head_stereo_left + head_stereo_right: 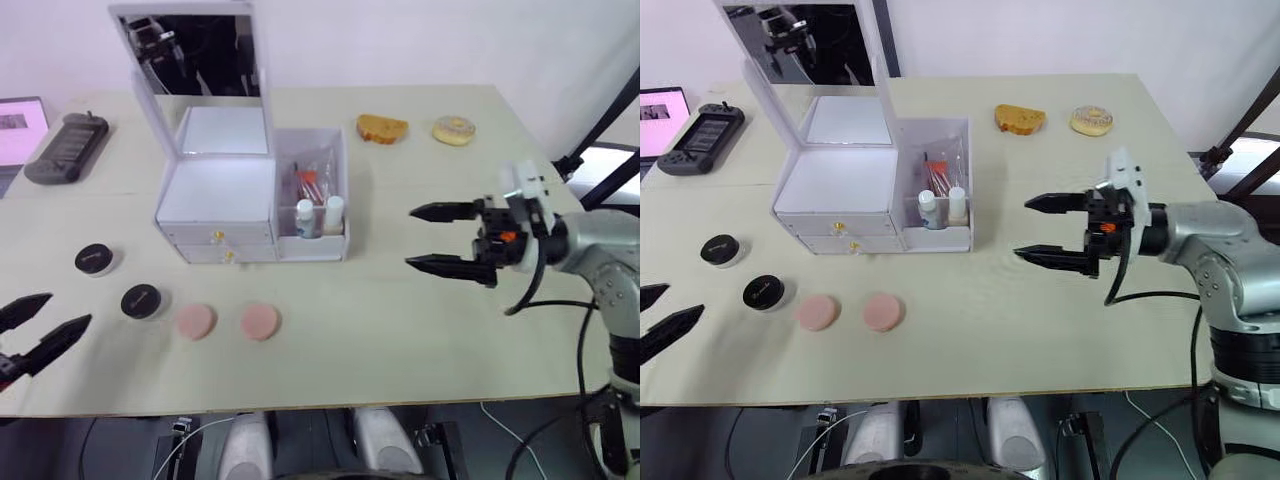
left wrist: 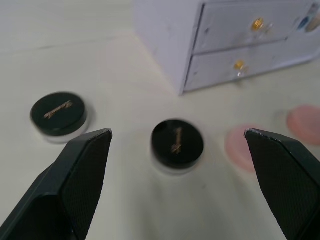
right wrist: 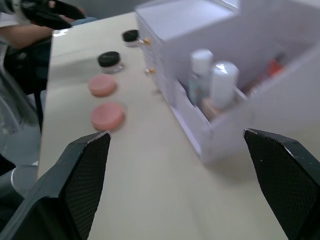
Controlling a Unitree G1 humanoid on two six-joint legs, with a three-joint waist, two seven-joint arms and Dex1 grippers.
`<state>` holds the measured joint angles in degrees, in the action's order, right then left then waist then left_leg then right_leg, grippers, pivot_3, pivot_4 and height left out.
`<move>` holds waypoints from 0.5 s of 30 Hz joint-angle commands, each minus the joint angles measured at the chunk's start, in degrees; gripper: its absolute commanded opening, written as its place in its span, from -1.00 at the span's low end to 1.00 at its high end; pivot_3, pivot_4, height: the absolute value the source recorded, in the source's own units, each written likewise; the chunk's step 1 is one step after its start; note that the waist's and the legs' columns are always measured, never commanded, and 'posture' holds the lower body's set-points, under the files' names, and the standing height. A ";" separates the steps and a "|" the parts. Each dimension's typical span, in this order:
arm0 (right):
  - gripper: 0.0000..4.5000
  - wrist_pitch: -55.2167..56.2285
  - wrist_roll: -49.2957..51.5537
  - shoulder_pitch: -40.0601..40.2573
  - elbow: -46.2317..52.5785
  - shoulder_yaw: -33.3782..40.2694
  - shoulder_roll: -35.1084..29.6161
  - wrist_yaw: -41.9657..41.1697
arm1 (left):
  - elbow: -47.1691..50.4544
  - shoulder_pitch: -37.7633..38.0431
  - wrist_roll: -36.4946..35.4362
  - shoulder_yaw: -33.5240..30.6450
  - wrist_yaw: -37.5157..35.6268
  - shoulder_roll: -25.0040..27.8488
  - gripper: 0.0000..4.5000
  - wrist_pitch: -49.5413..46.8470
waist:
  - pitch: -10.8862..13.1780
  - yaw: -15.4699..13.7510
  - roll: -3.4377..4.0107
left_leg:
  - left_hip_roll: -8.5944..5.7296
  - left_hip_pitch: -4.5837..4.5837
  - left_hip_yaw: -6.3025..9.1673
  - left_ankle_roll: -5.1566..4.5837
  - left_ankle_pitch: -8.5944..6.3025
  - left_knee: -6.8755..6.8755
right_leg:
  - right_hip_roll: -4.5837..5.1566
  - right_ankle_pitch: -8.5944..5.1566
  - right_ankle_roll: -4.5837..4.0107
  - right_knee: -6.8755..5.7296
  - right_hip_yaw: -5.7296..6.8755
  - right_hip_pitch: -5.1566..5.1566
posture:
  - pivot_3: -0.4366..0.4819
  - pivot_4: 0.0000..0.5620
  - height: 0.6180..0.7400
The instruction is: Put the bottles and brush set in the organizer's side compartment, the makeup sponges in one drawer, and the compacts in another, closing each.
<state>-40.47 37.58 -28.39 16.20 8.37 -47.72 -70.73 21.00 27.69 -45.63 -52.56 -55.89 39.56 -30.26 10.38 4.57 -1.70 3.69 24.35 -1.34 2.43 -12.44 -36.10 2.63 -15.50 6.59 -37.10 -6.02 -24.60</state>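
Note:
The white organizer [image 1: 215,195] stands mid-table with its mirrored lid up and both drawers [image 2: 250,37] shut. Two bottles [image 1: 318,216] and the brush set [image 1: 308,180] sit in its side compartment [image 1: 335,200]. In front lie two pink makeup sponges [image 1: 195,321] [image 1: 260,321] and two black-lidded compacts [image 1: 140,301] [image 1: 94,259]. My left gripper [image 1: 42,330] is open at the table's near left edge, facing the nearer compact [image 2: 177,143]. To the right of the organizer, my right gripper [image 1: 432,238] hangs open and empty.
A game controller [image 1: 65,147] and a tablet [image 1: 20,128] lie at the far left. A piece of bread [image 1: 381,129] and a donut [image 1: 453,130] sit at the far right.

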 commanded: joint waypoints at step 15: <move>1.00 -4.87 -0.50 -19.26 2.04 -9.92 2.51 8.19 | 27.59 -6.82 18.59 35.76 38.40 -19.39 0.98 3.33 | -0.08 -0.69 -0.10 | -0.07 -0.06 0.17 -0.02 0.02 -0.09 | -0.15 0.02 0.00 -0.06 -0.03 0.13 | -0.05 -0.47 1.00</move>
<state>-45.52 37.16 -46.45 17.04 -2.07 -44.86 -62.89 49.56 21.46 -31.27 -18.94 -19.29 20.63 -29.36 10.30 3.87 -1.80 3.61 24.30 -1.18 2.41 -12.43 -36.19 2.49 -15.48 6.59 -37.14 -6.06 -24.46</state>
